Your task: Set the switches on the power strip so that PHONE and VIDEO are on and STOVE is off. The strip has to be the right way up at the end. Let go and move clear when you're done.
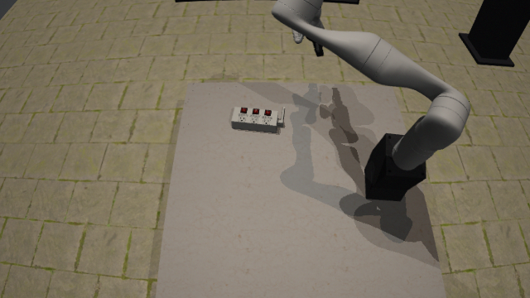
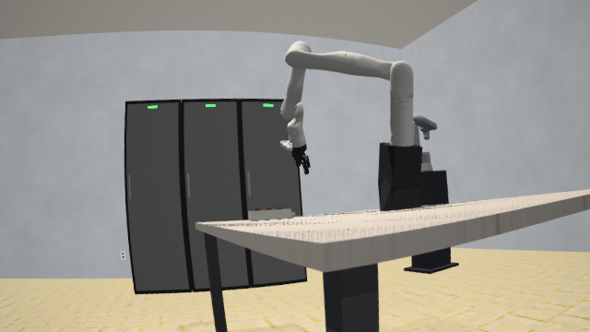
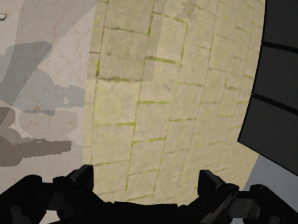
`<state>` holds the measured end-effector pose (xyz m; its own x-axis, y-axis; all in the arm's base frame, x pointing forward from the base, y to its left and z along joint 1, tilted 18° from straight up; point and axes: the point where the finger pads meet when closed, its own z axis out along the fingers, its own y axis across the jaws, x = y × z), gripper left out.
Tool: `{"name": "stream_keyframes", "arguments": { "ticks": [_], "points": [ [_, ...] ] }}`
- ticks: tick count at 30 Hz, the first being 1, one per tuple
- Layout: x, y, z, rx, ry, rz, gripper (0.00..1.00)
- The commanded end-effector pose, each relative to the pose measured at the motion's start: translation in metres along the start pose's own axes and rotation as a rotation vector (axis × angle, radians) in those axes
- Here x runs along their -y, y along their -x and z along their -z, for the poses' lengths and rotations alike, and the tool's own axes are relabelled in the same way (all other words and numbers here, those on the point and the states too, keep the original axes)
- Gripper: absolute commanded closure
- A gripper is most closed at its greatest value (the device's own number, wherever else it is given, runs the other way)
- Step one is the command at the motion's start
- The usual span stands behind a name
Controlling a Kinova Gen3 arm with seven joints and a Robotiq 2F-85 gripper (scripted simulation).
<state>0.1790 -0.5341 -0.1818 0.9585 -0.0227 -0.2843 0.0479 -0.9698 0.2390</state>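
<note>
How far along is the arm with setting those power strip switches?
Already fine: the power strip lies face up on the table, its three red switches showing. In hand: nothing; the gripper hangs open, high above the table and away from the strip. Left: every switch press. The labels and switch positions are too small to read.

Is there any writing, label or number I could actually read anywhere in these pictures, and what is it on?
None can be read.
Power strip: small labels sit under its three red switches, too small and blurred to read.
Dark cabinets: only green lights, no text.
Arm, gripper, table: no markings visible.
</note>
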Motion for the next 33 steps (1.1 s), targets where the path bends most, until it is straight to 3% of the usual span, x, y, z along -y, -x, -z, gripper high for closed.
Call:
{"name": "stream_keyframes", "arguments": {
  "ticks": [1,20,25,32,33],
  "points": [
    [-0.001,0.0,0.001,-0.001,0.002,-0.001,0.0],
    [0.001,-0.002,0.0,-0.004,-0.005,0.015,0.0],
    [0.016,-0.017,-0.004,-0.026,-0.045,0.083,0.0],
    [0.068,-0.079,-0.007,-0.14,-0.167,0.34,0.0],
    [0.068,-0.079,-0.007,-0.14,-0.167,0.34,0.0]
  ]
}}
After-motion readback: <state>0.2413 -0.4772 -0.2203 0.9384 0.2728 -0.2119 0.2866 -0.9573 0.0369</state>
